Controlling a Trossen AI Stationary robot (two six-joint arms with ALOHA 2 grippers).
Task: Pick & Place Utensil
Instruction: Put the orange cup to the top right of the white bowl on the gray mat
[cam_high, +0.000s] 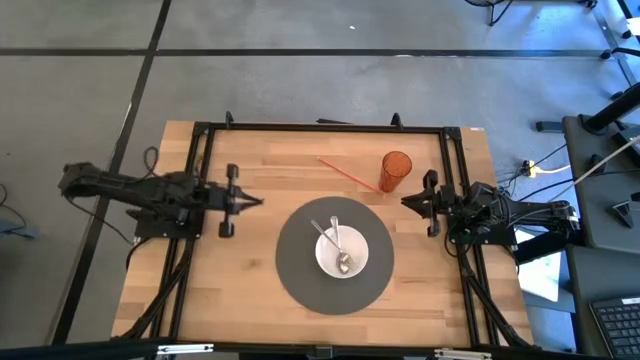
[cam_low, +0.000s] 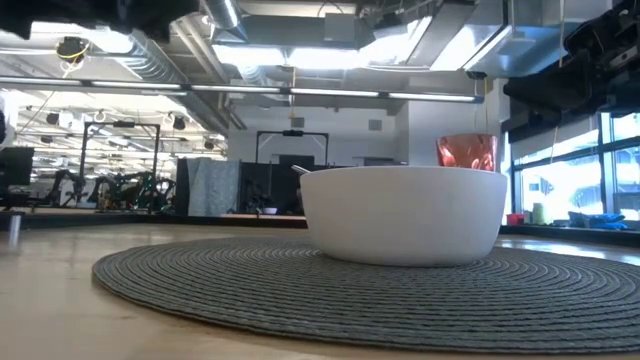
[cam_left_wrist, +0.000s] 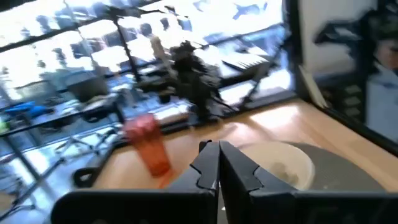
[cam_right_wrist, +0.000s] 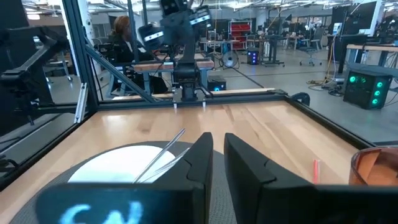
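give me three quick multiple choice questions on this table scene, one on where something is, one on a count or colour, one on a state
1. Where do the utensils lie?
A. in the white bowl
B. on the bare wood
C. inside the cup

2. What colour is the cup?
A. blue
B. orange
C. green

3. What is the left gripper doing?
A. holding a spoon
B. lifting the bowl
C. holding nothing, off to the side of the mat

Answers:
1. A: the high view shows two utensils resting in the white bowl on the round grey mat.
2. B: the cup reads translucent orange, standing by a thin red stick.
3. C: its fingers are together with nothing between them; the right gripper likewise waits across the table.
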